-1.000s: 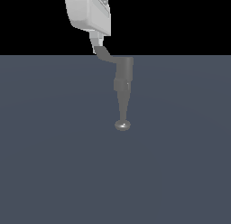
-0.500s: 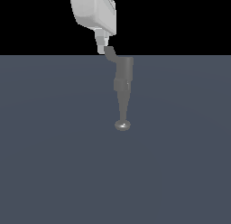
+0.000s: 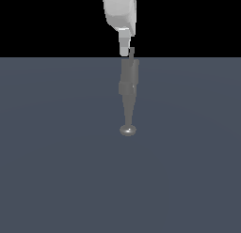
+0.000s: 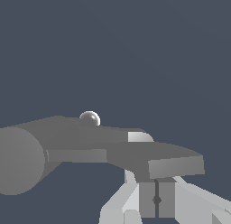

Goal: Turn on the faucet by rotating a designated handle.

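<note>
The grey faucet (image 3: 128, 81) stands in the middle of the exterior view, its tapering spout ending in a shiny knob (image 3: 127, 130). The handle (image 3: 132, 52) shows only as a thin sliver above the body, right beside my fingertips. My white gripper (image 3: 124, 50) comes down from above, shut and holding nothing, pressed against the handle's side. In the wrist view the faucet's cylindrical body (image 4: 20, 161) is close, the knob (image 4: 89, 118) lies beyond it, and the flat handle (image 4: 173, 166) with its upturned tip lies just over my closed gripper (image 4: 156, 199).
The faucet stands on a plain dark blue-grey surface (image 3: 61, 171) that fills the lower part of the exterior view. A black background lies behind it. Nothing else shows.
My gripper has moved toward the exterior view's right. The handle has swung with it, from sticking out to the left of the body to nearly in line above it.
</note>
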Controlling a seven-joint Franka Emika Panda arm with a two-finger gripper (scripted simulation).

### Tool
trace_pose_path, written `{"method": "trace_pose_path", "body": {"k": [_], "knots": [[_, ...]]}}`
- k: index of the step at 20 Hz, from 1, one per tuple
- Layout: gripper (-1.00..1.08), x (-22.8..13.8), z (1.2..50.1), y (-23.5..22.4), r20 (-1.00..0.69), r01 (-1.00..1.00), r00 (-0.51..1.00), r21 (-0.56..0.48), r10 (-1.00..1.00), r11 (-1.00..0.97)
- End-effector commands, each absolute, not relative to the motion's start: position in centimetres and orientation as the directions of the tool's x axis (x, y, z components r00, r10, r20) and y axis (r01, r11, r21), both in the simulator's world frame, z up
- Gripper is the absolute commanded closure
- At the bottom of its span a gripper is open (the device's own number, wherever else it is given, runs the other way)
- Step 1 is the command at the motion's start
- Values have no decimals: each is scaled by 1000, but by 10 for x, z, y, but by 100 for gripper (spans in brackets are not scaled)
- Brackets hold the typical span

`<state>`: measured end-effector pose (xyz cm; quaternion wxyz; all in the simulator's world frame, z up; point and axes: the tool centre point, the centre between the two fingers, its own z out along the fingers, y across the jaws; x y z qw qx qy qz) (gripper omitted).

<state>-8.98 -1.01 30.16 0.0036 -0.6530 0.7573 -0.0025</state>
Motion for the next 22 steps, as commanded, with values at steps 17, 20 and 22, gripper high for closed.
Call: {"method": "trace_pose_path", "body": {"k": [17, 20, 22], "knots": [[108, -73, 300, -73, -1, -988, -154, -6, -988, 154], [108, -68, 300, -83, -1, -988, -157, -5, -988, 157], [108, -64, 300, -89, -1, -987, -159, -4, -987, 159]]}}
